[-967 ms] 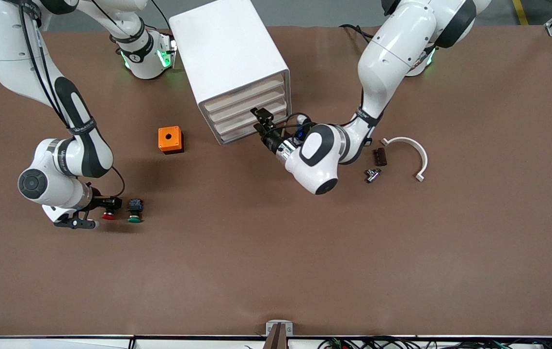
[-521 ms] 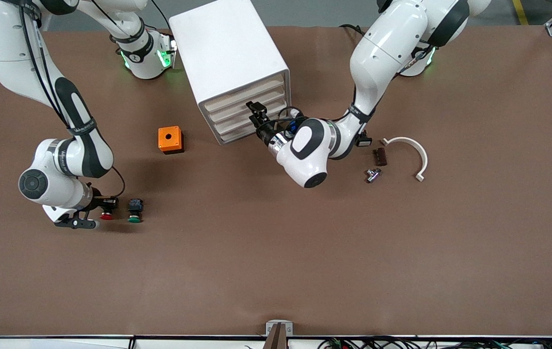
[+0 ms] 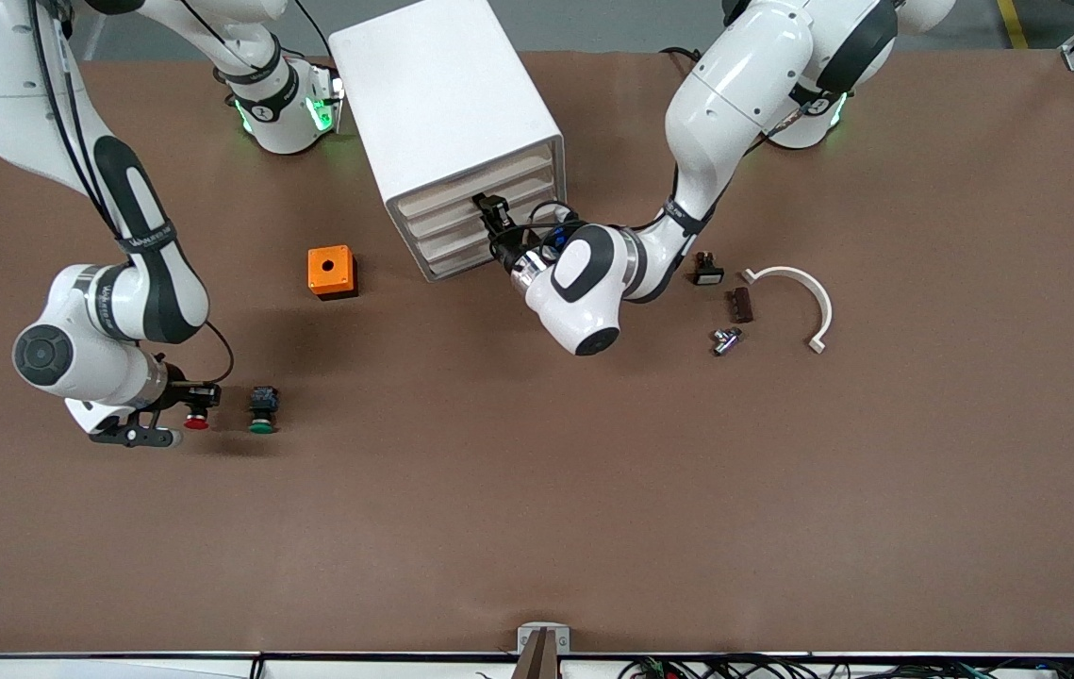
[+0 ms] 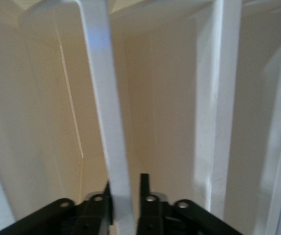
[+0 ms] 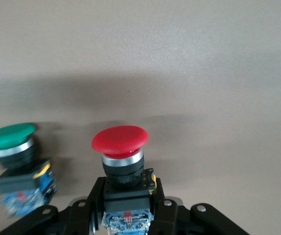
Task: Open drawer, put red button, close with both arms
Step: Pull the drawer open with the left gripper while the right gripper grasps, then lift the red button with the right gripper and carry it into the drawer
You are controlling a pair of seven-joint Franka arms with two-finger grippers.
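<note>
The red button (image 3: 196,422) has a round red cap (image 5: 120,139) on a black-and-blue body. My right gripper (image 3: 192,404) is shut on that body (image 5: 126,188), low over the table beside the green button (image 3: 261,412), which also shows in the right wrist view (image 5: 10,135). The white drawer cabinet (image 3: 442,104) stands at the back, all its drawers pushed in. My left gripper (image 3: 485,209) is at the cabinet's front, in the upper half of the stack. In the left wrist view (image 4: 126,191) its fingers are closed on a drawer's white handle strip (image 4: 106,117).
An orange box with a hole (image 3: 330,271) sits between the cabinet and the buttons. Toward the left arm's end lie a small black part (image 3: 706,273), a brown piece (image 3: 739,304), a metal piece (image 3: 725,339) and a white curved piece (image 3: 805,288).
My left gripper has moved in to the cabinet's front and reached the drawer handle. My right gripper, holding the red button, has barely moved and is still beside the green button.
</note>
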